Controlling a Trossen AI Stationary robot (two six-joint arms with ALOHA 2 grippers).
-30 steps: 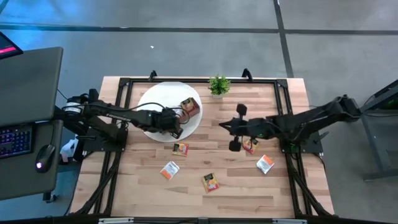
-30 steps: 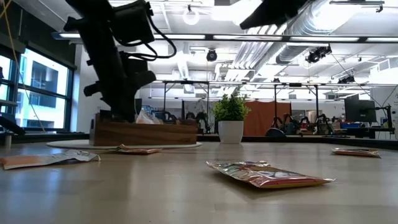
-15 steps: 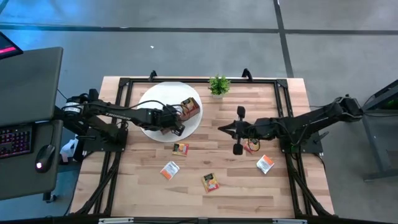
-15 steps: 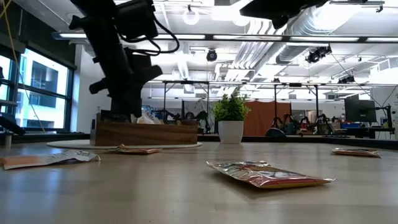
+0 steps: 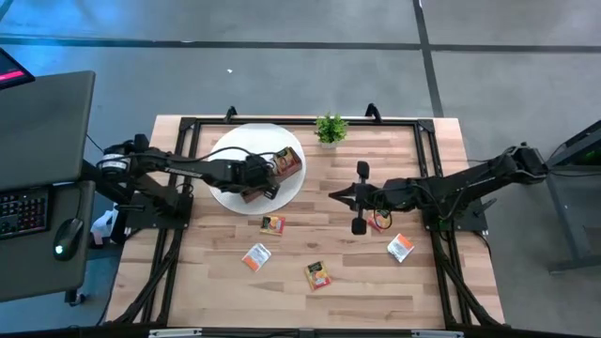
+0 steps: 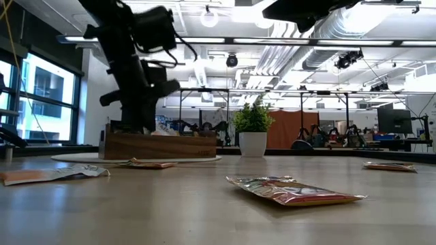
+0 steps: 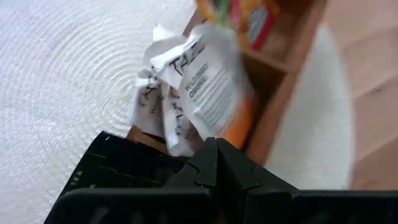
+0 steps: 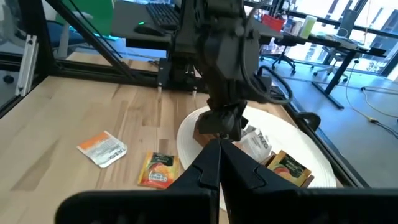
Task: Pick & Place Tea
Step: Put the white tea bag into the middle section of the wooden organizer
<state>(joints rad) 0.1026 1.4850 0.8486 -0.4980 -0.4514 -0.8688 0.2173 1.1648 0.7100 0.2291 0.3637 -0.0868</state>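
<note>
At the bottom of the high view, an orange tea sachet (image 5: 318, 275) lies on the wooden table (image 5: 394, 291), with a white-and-orange sachet (image 5: 256, 256) up and to its left and another white-and-orange one (image 5: 401, 248) up and to its right. Slightly higher in the frame, an orange-red sachet (image 5: 272, 224) sits just below the rim of the round white mat (image 5: 225, 150).

At centre right, the right gripper (image 5: 358, 196) hangs over the table with its fingers closed, gripping nothing; a further sachet (image 5: 379, 221) shows partly under that arm.

On the mat at upper centre stands the brown wooden box (image 5: 282, 164), with orange sachets (image 5: 284, 158) showing in it. The left gripper (image 5: 268, 177) reaches in from the left of the frame to the box's near edge; its own wrist view shows the fingers (image 7: 214, 163) pressed together and empty, with crumpled white sachets (image 7: 186, 93) standing in a compartment of the box just ahead of the tips.

A small green potted plant (image 5: 330, 129) stands at the table's far edge, top centre.
</note>
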